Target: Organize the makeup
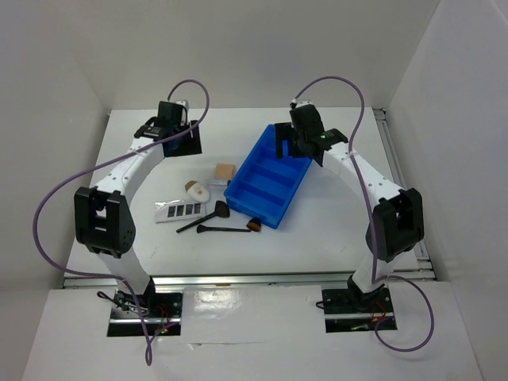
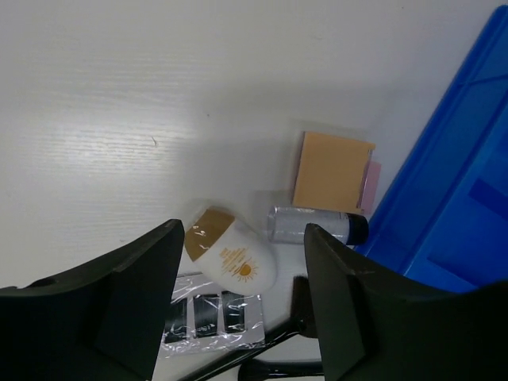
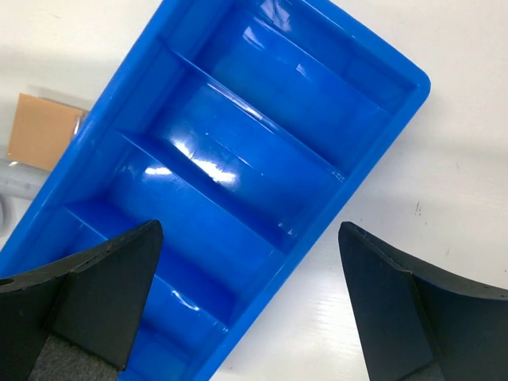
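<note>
The makeup lies left of the blue bin [image 1: 268,176]: a tan square pad [image 1: 225,171], a white oval compact [image 1: 197,190], a silver-grey palette strip [image 1: 177,211] and two thin black brushes [image 1: 202,217] [image 1: 230,229]. My left gripper [image 1: 171,121] hangs high over the back left, open and empty. Its wrist view looks down on the compact [image 2: 234,258], a small silver tube [image 2: 305,225], the pad [image 2: 332,171] and the palette [image 2: 210,317] between its jaws [image 2: 242,230]. My right gripper [image 1: 298,143] hovers open above the bin's far end [image 3: 238,159].
The bin has several cross compartments with nothing in them, and it sits slantwise at the table's middle right. White walls close in the back and both sides. Bare white table lies right of the bin [image 3: 444,198] and behind the makeup [image 2: 159,95].
</note>
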You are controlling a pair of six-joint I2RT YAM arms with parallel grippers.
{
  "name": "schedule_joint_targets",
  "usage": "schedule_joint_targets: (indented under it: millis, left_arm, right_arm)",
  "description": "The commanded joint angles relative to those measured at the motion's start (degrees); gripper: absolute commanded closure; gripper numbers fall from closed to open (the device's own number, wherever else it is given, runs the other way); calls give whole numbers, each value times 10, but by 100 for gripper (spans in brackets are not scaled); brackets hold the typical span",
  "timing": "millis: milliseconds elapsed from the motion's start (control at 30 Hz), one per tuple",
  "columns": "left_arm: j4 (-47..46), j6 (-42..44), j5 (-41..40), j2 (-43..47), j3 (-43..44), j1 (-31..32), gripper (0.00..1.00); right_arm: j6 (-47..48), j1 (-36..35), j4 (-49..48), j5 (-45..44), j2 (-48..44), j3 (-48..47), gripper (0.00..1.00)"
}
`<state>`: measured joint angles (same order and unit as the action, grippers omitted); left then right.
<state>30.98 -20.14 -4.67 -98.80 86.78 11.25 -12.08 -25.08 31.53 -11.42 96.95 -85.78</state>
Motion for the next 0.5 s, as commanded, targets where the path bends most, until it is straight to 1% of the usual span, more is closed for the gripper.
schedule_joint_targets:
  millis: [0,67,100,167,233,267,333,467]
  left_arm:
    - [2,-49,35,-20,14,-3,24]
    - [8,-87,-3,-20,8,-3,17]
    - [15,-100,-13,-20,15,-3,2]
    - [62,-114,-21,-38,30,-10,0]
    - [57,-114,2,-38,15,-10,0]
    - [40,-114,2,-22,1,-10,0]
    - [33,-140,-5,-7,-39,-4,0]
    - [54,-203,-39,-2,-60,-4,0]
  right_arm:
    - [1,-10,-6,-17,-43,-1,1]
    - [1,-10,-1,-17,-43,4,1]
    - [1,-10,-1,-17,-43,4,1]
    - [1,-10,-1,-22,-48,10,1]
    - [-4,-10,-1,-22,-48,10,1]
    - [-4,-10,-1,-22,-48,10,1]
    - [-4,-15,-1,-22,-42,10,1]
    - [-4,-16,5,-22,-36,10,1]
